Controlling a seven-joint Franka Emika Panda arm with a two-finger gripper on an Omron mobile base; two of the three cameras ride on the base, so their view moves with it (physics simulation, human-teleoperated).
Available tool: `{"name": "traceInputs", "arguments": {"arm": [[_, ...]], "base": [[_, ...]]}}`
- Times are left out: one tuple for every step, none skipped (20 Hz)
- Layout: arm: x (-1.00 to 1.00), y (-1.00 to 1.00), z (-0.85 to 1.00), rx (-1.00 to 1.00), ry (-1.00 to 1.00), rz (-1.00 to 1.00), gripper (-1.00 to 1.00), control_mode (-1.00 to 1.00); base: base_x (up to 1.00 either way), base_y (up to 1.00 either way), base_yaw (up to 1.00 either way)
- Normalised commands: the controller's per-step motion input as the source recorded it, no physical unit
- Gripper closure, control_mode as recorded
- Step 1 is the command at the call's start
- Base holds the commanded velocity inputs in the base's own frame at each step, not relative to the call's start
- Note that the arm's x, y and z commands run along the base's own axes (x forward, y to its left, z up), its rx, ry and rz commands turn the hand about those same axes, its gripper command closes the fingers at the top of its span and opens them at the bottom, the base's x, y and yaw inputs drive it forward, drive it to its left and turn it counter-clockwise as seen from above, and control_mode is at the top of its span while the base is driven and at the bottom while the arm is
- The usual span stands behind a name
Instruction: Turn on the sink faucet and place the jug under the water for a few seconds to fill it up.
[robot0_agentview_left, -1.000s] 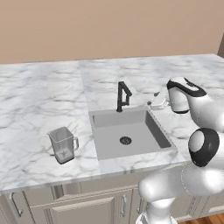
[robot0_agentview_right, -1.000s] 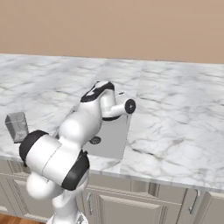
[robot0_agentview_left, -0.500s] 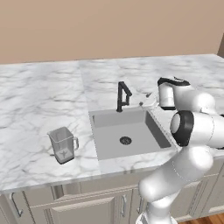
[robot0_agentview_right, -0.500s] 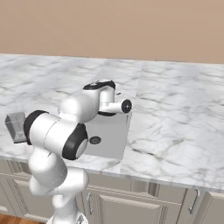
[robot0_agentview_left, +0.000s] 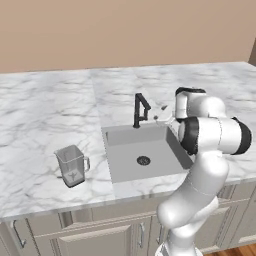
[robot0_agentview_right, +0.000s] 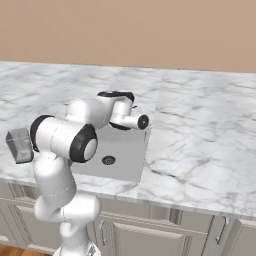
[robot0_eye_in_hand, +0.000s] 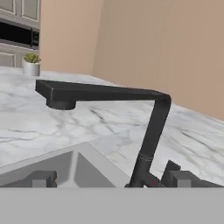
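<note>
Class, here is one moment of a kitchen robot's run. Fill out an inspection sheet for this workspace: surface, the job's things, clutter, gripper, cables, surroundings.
Surface: white grey-veined marble countertop, with cabinet doors below.
Sink: grey basin, dry, with a round dark drain.
Sink faucet: black, upright behind the basin; no water running from its spout in the hand view.
Jug: clear, upright on the counter left of the sink, not under the faucet.
Clutter: nothing seen near the sink.
Gripper: open, holding nothing, aimed at the faucet's base.
Cables: nothing seen.
Surroundings: tan wall; a small potted plant far along the counter.
</note>
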Motion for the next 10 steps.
{"name": "traceInputs", "arguments": {"arm": [[0.26, 0.0, -0.06, 0.02, -0.07, 0.03, -1.0, -1.0], [0.29, 0.0, -0.09, 0.0, -0.04, 0.03, -1.0, -1.0], [0.31, 0.0, -0.09, 0.02, -0.05, 0.03, -1.0, -1.0], [0.37, 0.0, -0.11, 0.03, 0.0, 0.03, -1.0, -1.0], [0.32, 0.0, -0.18, 0.0, 0.0, 0.03, -1.0, -1.0], [0.29, 0.02, -0.19, 0.0, 0.0, 0.03, -1.0, -1.0], [0.29, 0.01, -0.16, 0.0, 0.0, 0.03, -1.0, -1.0], [0.39, 0.01, -0.13, 0.0, 0.0, 0.03, -1.0, -1.0], [0.39, 0.0, -0.13, 0.0, 0.0, 0.02, -1.0, -1.0], [0.39, 0.0, -0.14, 0.0, 0.0, 0.01, -1.0, -1.0]], "base": [[0.0, 0.0, 0.0], [0.0, 0.0, 0.0], [0.0, 0.0, 0.0], [0.0, 0.0, 0.0], [0.0, 0.0, 0.0], [0.0, 0.0, 0.0], [0.0, 0.0, 0.0], [0.0, 0.0, 0.0], [0.0, 0.0, 0.0], [0.0, 0.0, 0.0]]}}
